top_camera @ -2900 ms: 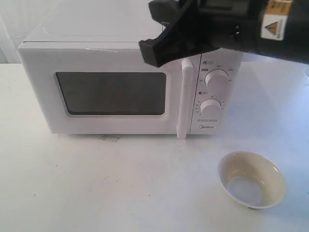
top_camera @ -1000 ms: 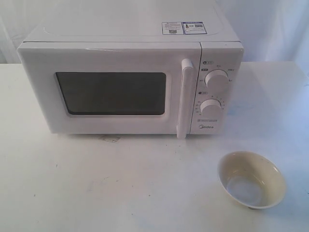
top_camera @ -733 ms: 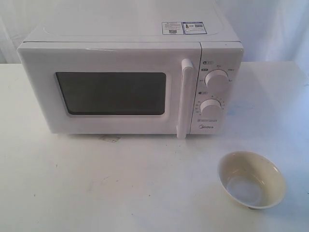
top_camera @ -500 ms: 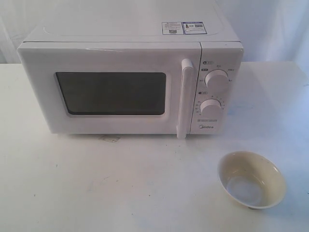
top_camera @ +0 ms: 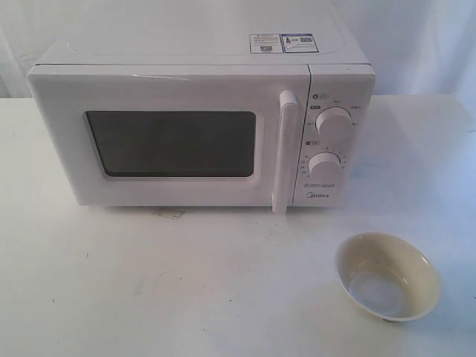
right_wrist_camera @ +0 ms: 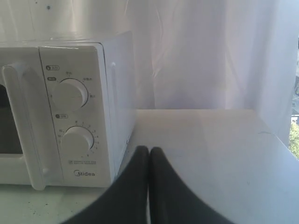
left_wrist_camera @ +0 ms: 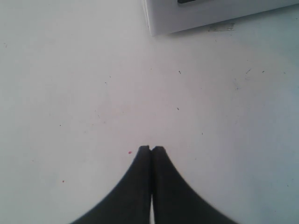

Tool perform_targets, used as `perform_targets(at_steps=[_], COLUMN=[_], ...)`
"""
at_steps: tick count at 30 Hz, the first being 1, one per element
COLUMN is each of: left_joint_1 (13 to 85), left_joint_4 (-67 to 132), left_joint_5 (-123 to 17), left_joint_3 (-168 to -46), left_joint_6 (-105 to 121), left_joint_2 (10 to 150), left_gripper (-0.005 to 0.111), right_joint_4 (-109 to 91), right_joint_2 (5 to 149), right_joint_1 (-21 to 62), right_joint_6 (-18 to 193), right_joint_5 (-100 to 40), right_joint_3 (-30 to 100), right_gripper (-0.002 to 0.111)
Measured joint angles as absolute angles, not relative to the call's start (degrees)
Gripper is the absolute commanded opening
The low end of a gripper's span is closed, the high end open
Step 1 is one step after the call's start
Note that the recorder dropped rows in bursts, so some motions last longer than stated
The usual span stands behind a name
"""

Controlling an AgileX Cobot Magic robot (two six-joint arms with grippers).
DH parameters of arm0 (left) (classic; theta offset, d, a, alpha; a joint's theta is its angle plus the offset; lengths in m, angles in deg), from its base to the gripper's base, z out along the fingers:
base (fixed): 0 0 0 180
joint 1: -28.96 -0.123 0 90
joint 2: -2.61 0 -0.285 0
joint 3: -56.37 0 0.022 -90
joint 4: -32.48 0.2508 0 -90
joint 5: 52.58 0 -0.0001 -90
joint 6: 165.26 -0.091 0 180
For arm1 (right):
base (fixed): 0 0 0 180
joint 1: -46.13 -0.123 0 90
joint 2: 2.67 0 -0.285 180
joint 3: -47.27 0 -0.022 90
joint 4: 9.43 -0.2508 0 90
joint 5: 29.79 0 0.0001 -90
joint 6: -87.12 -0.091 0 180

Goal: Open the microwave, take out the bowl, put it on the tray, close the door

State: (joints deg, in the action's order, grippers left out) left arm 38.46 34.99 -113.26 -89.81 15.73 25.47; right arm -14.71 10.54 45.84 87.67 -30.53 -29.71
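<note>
The white microwave [top_camera: 201,126] stands at the back of the table, its door [top_camera: 171,141] closed with the tall bar handle [top_camera: 284,152] beside the two knobs. The cream bowl [top_camera: 387,276] sits upright on the white tabletop at the front right, empty. No tray shows in any view. Neither arm appears in the exterior view. My left gripper [left_wrist_camera: 151,148] is shut on nothing above bare table, with a lower corner of the microwave [left_wrist_camera: 196,14] ahead of it. My right gripper [right_wrist_camera: 149,149] is shut on nothing, with the microwave's knob panel [right_wrist_camera: 74,116] ahead to the left.
A white curtain [right_wrist_camera: 201,51] hangs behind the table [top_camera: 149,282]. The table's right edge [right_wrist_camera: 275,135] runs close by in the right wrist view. A small scrap or mark [top_camera: 169,213] lies just under the microwave's front.
Earlier a black arm crossed the top of the exterior view in front of the microwave; it has since left the view. Nothing but my right arm has moved; it went down and sideways.
</note>
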Motion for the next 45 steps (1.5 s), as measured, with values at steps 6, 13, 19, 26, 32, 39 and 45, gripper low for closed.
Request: perform_targets(at_steps=[6, 13, 19, 26, 32, 39, 45], left_joint_1=[38.46, 38.46, 38.46, 38.46, 38.46, 38.46, 38.46], left_joint_4=[34.99, 34.99, 34.99, 34.99, 34.99, 34.99, 34.99], left_joint_5=[-113.26, -113.26, -113.26, -113.26, -113.26, -113.26, -113.26], left_joint_3=[-89.81, -89.81, -89.81, -89.81, -89.81, -89.81, -89.81], left_joint_6=[15.73, 15.73, 15.73, 15.73, 15.73, 15.73, 15.73], left_joint_2=[25.47, 25.47, 25.47, 25.47, 25.47, 25.47, 25.47], left_gripper=[0.0, 0.0, 0.0, 0.0, 0.0, 0.0, 0.0], right_joint_4=[-14.71, -14.71, -14.47, -13.76, -13.66, -13.66, -13.66], right_joint_2=[10.54, 10.54, 7.66, 5.43, 5.43, 5.43, 5.43], right_joint_1=[45.84, 45.84, 45.84, 45.84, 45.84, 45.84, 45.84], right_joint_6=[87.67, 87.67, 87.67, 87.67, 87.67, 87.67, 87.67], right_joint_5=[-29.36, -24.84, -15.91, -10.14, -10.01, -10.01, -10.01], right_joint_3=[-29.71, -29.71, -29.71, -29.71, -29.71, -29.71, -29.71], right_gripper=[0.0, 0.0, 0.0, 0.0, 0.0, 0.0, 0.0])
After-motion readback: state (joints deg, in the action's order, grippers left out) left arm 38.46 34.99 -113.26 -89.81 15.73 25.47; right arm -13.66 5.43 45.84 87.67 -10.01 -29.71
